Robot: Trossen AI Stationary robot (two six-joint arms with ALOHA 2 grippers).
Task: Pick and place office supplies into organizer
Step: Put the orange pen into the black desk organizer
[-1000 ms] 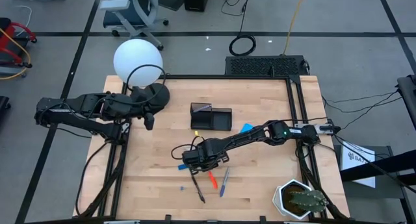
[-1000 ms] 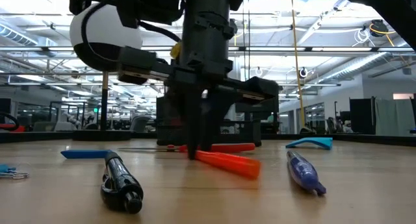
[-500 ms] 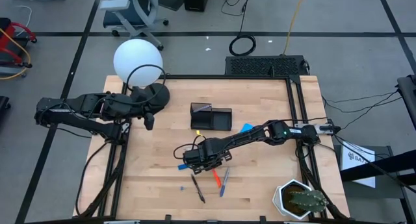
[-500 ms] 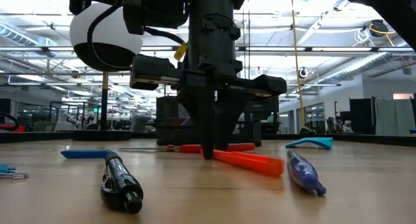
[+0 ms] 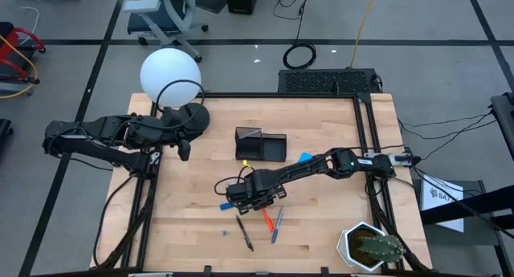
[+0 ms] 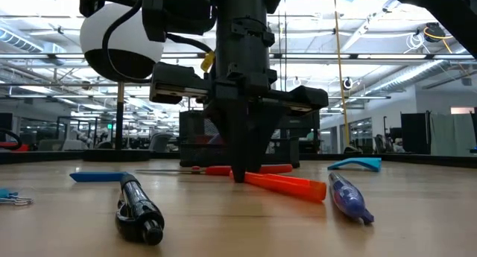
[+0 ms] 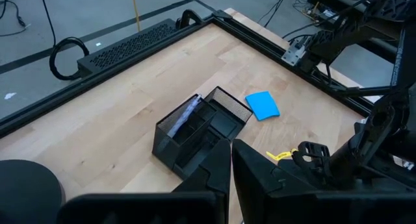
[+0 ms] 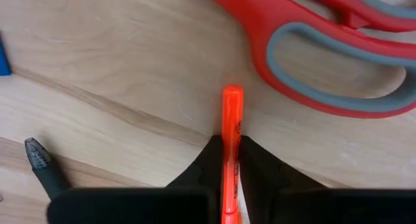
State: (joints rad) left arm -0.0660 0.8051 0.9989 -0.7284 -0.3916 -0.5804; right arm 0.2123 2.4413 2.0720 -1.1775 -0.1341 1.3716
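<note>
Swung since a second ago, the orange pen (image 8: 231,152) lies on the surface beside one scissors (image 8: 338,49), pinched by the right end effector (image 6: 240,171); left end effector (image 5: 184,152) clenched. Three other pens.

Since 1 second ago, the right tool (image 6: 238,175) slid rightward and apparently pinched the swung orange pen (image 6: 287,186).

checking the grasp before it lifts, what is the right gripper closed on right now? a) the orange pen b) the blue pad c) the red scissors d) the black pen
a: in the right wrist view the right gripper has its fingers pinched on the orange pen, while the red scissors lie apart just beyond the pen's end and the black pen lies off to one side.
</note>
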